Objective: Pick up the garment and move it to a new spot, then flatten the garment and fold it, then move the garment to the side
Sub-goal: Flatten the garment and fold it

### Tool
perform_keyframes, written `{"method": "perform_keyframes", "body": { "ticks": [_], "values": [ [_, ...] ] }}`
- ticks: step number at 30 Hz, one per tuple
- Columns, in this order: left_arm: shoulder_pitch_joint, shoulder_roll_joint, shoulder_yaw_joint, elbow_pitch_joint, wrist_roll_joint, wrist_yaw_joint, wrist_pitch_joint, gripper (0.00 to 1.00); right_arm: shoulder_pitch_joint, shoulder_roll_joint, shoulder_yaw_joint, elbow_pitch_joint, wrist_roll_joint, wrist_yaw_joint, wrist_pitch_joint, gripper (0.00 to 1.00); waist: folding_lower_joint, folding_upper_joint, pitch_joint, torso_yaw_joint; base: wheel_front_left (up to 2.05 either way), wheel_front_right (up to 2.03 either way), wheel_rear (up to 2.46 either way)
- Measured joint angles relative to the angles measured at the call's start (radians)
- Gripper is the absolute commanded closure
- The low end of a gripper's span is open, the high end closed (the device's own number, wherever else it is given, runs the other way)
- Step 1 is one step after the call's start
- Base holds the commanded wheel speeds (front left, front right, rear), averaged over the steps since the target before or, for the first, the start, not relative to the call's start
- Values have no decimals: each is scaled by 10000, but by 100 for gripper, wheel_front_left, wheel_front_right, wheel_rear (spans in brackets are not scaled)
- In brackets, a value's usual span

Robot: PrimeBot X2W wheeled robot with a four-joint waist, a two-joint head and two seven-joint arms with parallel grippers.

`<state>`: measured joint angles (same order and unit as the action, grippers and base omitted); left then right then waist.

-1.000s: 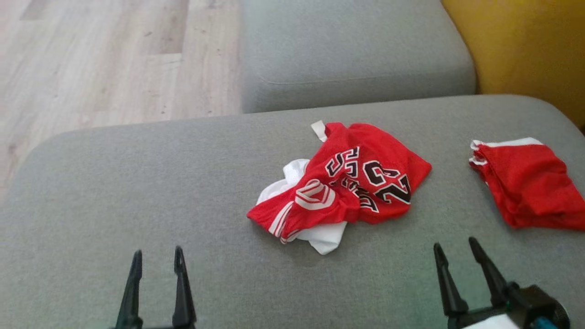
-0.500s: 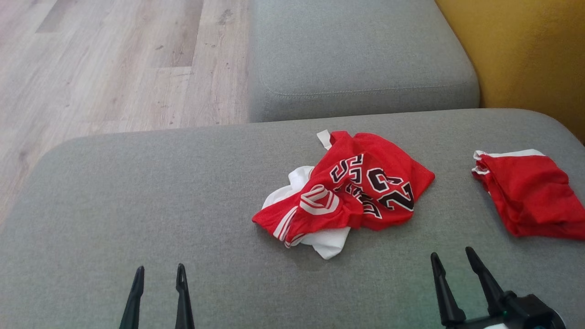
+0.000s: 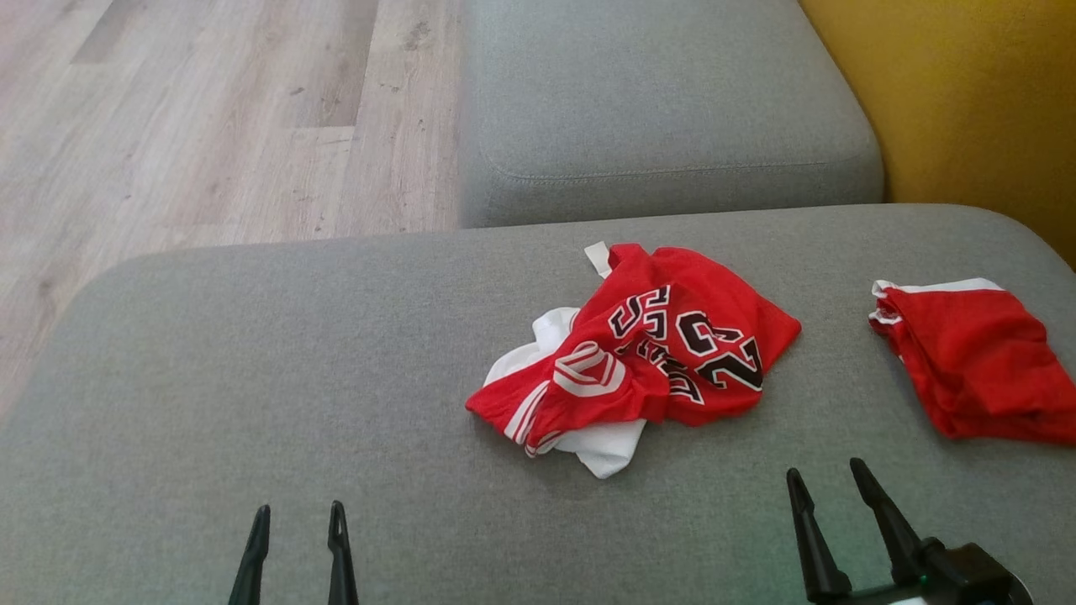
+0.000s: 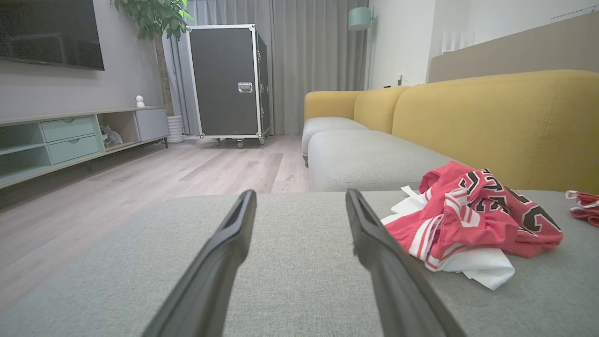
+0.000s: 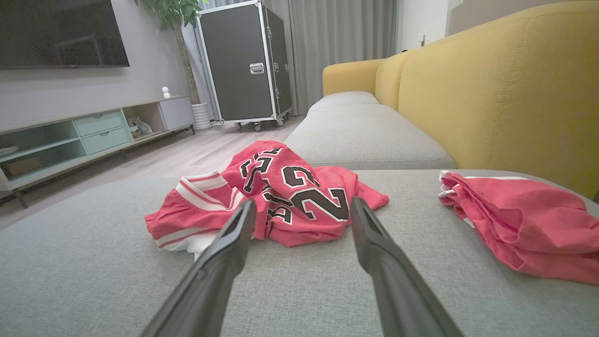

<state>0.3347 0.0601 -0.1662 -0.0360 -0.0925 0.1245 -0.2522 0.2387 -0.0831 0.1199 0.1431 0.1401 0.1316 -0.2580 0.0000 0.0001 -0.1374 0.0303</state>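
Both open and empty, left gripper (image 3: 300, 507) and right gripper (image 3: 824, 467) sit short of crumpled jersey (image 3: 647, 357) mid-cushion (image 3: 252, 378); risk: pinching one loose layer leaves it bunched, or snagging the red garment (image 3: 967, 361) nearby.

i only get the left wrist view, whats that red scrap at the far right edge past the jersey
Observer: It is a second red garment with white trim. It lies apart from the jersey on the same grey seat cushion.
Operator: ok is the right tool near either one
Observer: The right tool is open and empty. It sits short of both and touches neither, with its fingers pointing toward the jersey's near right edge.
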Motion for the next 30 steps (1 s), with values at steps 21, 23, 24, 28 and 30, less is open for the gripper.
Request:
{"method": "perform_keyframes", "body": {
  "ticks": [21,23,24,28,30],
  "values": [
    [-1667,-8,-1442,955,-128,-997,0,0,-69,-213,495,-311,173,0,0,0,0,0,709,-351,0,0,0],
    [-2362,-10,-1768,1377,-180,-1087,0,0,-166,-263,541,-339,171,0,0,0,1,0,919,-442,0,0,0],
    [-2717,-12,-1960,1661,-182,-1151,-2,0,-259,-278,562,-341,171,0,0,0,1,0,1029,-493,0,0,0],
    [-4110,-44,-2780,3256,-341,-1383,-2,0,-617,-332,642,-401,159,0,0,0,2,0,1455,-732,0,0,0],
    [-4833,-52,-3129,4176,-424,-1521,8,0,-748,-378,683,-418,113,0,0,0,2,0,1696,-859,0,0,0]
  ]
}}
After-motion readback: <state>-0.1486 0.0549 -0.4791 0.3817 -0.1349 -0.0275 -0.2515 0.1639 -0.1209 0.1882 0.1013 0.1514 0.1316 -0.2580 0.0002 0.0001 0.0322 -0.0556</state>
